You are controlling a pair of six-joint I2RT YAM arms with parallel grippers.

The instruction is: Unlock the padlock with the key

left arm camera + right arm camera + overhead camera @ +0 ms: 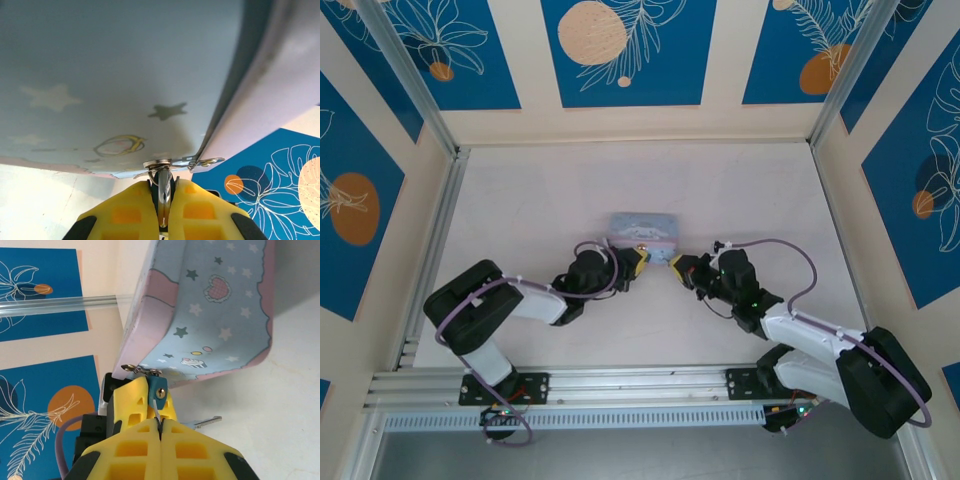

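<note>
Pinching the padlock (160,391) from the left, my left claw (164,191) is clenched on its body. The small bluish lock hangs from the hasp (142,371) on the near side of the tin (215,315), at about its middle. My right claw (160,424) comes in from the right, its fingers pressed together on the key (158,414), whose thin blade points up at the keyhole. The tip is at the hole; how deep it sits I cannot tell.

The weak point, I judge, is my hold on the key. So little of it sits between my pads that a twist may turn the key inside the grip instead of turning the lock. If the blade is not fully home, twisting could bend it or pop it out, and it would drop to the table (520,200).

The second risk is the lock itself. It is tiny and smooth, and if my left claw lets it swivel on the hasp, the turn is lost. Pushing too hard could also shove the light tin away toward the far side and pull lock and key out of line.

A second flat metal strip (204,421) lies just right of my right claw and could snag as I rotate.
</note>
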